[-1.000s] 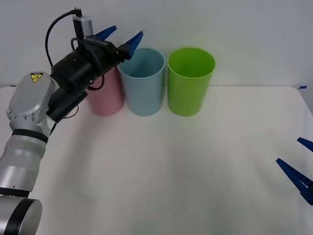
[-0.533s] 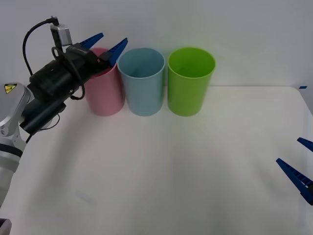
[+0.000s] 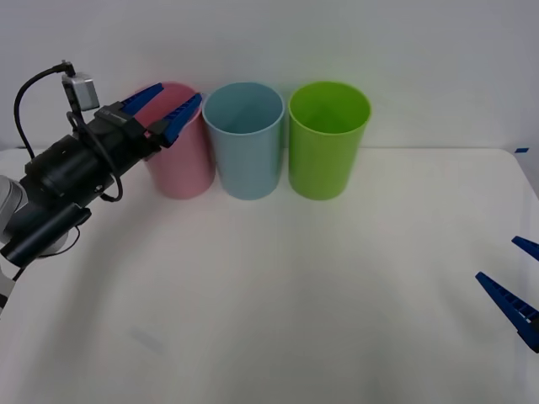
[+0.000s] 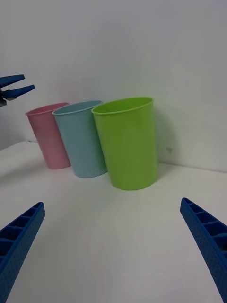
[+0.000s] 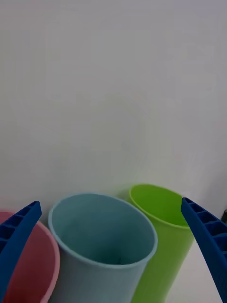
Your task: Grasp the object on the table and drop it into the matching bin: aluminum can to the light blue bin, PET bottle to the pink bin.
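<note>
White table point(image 3: 278, 303) broad and bare, left pincer point(image 3: 166, 108) released over pink bin point(image 3: 181, 164) rim, right pincer point(image 3: 515, 282) released at table edge.

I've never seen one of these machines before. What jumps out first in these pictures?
Three tall plastic bins stand in a row at the far side of the white table: the pink bin, the light blue bin and a lime green bin. The left gripper hangs open in the air in front of the pink bin's rim, empty. The right gripper, open too, waits well above the table at its right edge.
</note>
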Tool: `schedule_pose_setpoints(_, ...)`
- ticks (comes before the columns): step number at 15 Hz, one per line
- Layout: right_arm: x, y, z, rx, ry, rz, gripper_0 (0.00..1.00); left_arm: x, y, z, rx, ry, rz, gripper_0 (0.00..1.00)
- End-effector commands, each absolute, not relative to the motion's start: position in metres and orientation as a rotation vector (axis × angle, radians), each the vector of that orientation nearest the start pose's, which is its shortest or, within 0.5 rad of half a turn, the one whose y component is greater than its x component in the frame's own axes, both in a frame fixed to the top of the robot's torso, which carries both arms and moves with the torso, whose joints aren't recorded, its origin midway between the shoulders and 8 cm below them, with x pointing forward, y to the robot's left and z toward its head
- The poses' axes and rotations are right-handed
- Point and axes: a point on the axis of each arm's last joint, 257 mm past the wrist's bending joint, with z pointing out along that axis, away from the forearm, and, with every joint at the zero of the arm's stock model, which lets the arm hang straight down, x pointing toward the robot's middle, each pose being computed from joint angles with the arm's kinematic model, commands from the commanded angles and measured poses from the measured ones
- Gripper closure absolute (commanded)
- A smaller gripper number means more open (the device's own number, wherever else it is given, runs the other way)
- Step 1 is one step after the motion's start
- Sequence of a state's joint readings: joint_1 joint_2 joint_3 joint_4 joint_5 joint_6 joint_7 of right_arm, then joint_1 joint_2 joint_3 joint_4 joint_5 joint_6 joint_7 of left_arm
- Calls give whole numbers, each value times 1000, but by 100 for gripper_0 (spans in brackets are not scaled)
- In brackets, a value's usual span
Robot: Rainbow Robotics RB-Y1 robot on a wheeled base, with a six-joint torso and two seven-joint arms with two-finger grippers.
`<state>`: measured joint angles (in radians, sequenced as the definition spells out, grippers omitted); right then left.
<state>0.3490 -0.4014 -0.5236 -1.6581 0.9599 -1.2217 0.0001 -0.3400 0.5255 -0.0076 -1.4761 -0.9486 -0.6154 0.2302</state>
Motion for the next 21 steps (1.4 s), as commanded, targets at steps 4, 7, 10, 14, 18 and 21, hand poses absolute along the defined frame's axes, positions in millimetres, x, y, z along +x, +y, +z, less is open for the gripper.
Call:
schedule_pose_setpoints(4,342,-330,-169,-465,1441,567,0,541,263,-56,351,1355,-663,0)
schedule_pose_setpoints(7,342,-330,-169,-465,1441,567,0,521,286,-72,369,1373,-643,0)
schedule_pose_setpoints(10,342,-330,-169,-465,1441,567,0,498,302,-83,411,1389,-638,0)
schedule_pose_setpoints(14,342,-330,-169,-465,1441,567,0,471,320,-98,476,1416,-616,0)
schedule_pose_setpoints(18,342,-330,-169,-465,1441,567,0,449,337,-110,540,1448,-578,0)
schedule_pose_setpoints(21,342,-330,-169,-465,1441,567,0,431,348,-119,588,1473,-558,0)
